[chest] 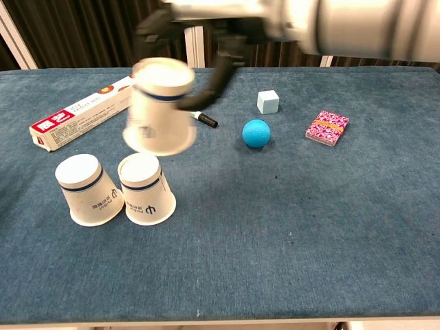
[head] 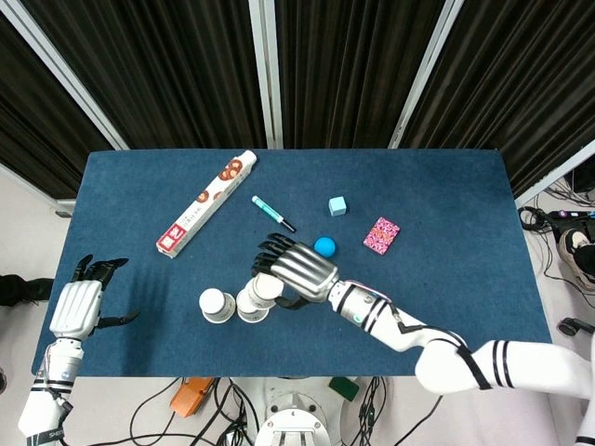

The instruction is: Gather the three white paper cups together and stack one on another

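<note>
Our right hand point(head: 296, 271) grips a cup point(chest: 160, 106) upside down, seemingly just above the right cup point(chest: 146, 188) of the standing pair; our left hand point(head: 82, 302) hangs open, well apart.

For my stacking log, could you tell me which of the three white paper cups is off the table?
The cup held by the right hand, upside down above the right-hand cup of the pair; that one and its left neighbour stand on the table.

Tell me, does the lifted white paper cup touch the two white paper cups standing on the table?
Apart. The right hand holds the lifted white paper cup higher than the two standing cups.
</note>
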{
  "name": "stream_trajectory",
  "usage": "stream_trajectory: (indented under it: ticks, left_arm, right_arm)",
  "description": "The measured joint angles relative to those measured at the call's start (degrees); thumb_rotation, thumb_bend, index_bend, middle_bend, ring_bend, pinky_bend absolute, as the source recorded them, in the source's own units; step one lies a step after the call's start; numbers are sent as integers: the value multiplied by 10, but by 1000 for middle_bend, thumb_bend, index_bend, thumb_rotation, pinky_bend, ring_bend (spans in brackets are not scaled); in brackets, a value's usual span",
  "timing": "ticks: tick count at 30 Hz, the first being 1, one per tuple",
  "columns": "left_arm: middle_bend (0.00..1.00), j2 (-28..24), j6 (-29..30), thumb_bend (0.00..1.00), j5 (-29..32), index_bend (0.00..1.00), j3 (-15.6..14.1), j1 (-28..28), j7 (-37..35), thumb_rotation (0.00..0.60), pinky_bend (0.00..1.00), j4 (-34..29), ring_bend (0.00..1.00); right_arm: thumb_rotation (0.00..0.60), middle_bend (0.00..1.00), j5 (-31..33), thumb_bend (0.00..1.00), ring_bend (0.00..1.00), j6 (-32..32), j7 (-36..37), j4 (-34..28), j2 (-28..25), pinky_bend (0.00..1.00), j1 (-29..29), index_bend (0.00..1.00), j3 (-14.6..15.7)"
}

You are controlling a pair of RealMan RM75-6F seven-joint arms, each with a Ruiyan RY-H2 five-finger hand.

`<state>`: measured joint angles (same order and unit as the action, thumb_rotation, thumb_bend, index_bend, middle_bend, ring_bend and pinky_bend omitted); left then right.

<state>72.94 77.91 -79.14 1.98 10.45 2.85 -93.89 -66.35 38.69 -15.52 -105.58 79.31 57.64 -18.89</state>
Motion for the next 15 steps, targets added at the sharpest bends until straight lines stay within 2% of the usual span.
stream_trajectory:
  ticks: [7, 15]
  left_arm:
    - [206, -3, -6, 87, 6, 175, 0, -3, -2, 559, 52, 1, 166]
    - [206, -4, -7, 87, 8, 175, 3, -5, -8, 559, 52, 5, 165]
  right_arm:
    - [600, 340, 70, 472, 190, -15, -39, 52, 64, 137, 82, 427, -8]
    - [600, 340, 126, 471, 190, -15, -76, 91, 103, 137, 141, 403, 11]
